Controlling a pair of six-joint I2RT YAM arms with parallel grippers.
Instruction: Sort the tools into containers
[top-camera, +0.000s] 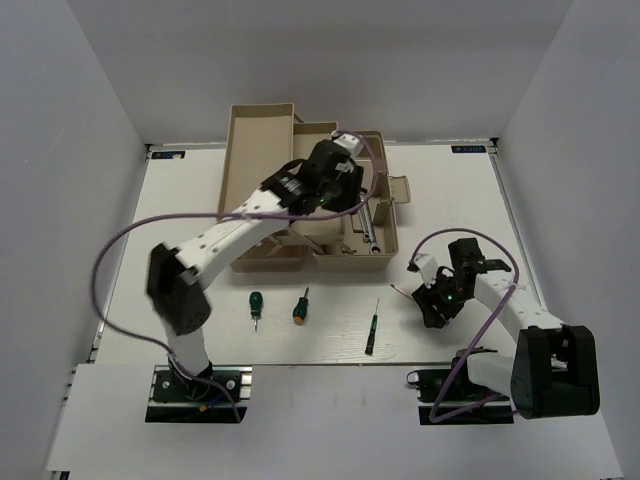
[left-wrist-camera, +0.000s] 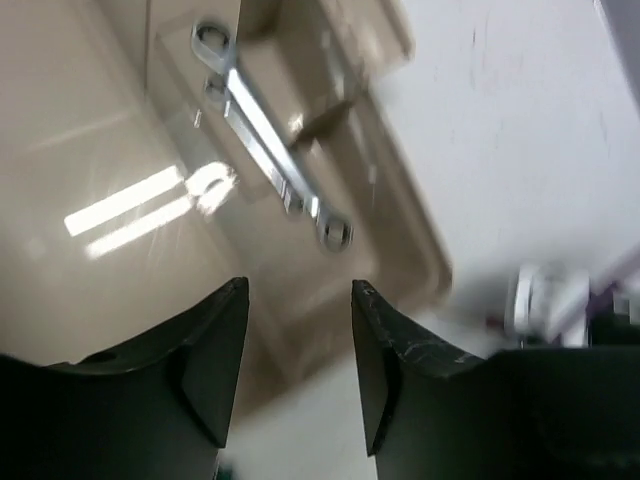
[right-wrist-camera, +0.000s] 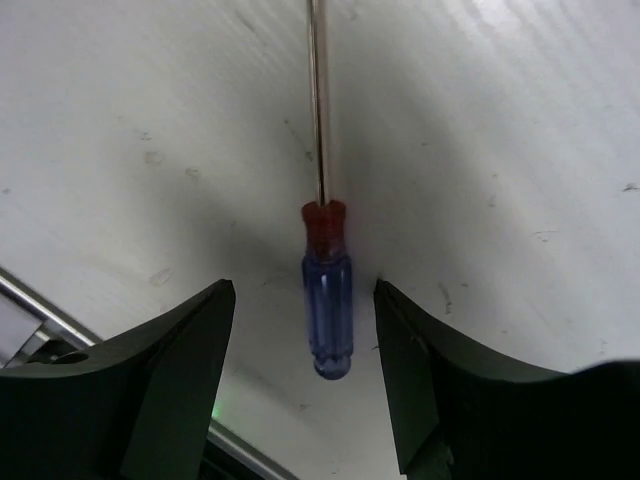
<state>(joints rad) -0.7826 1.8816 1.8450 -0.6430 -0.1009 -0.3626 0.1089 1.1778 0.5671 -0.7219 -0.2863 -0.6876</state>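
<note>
1. Counter (top-camera: 185, 200): white, walled on three sides.
2. Toolbox (top-camera: 388, 238): beige, open, at the middle of the far edge.
3. Tray (top-camera: 262, 135): long, beige, touching the toolbox's left side, reaching toward the far edge.
4. Wrenches (left-wrist-camera: 265, 135): two, silver, lying side by side and touching, lengthwise in a toolbox compartment on its right side.
5. Left claw (left-wrist-camera: 298, 290): released, fingers apart with nothing between them; it hangs over the toolbox, above the far end of the wrenches, clear of them.
6. Green screwdriver (top-camera: 256, 304): on the counter near the near edge, left of middle, in front of the toolbox, tip toward the near edge.
7. Second green screwdriver (top-camera: 300, 306): just right of the first, apart from it, handle toward the near edge.
8. Black screwdriver (top-camera: 373, 328): thin, close to the near edge at about its middle, right of the green pair.
9. Blue screwdriver (right-wrist-camera: 327, 300): red collar, blue handle, bare steel shaft; flat on the counter toward the right edge, nearer the near edge than the far one.
10. Right claw (right-wrist-camera: 305, 290): released, one finger on each side of the blue handle, neither touching it.
</note>
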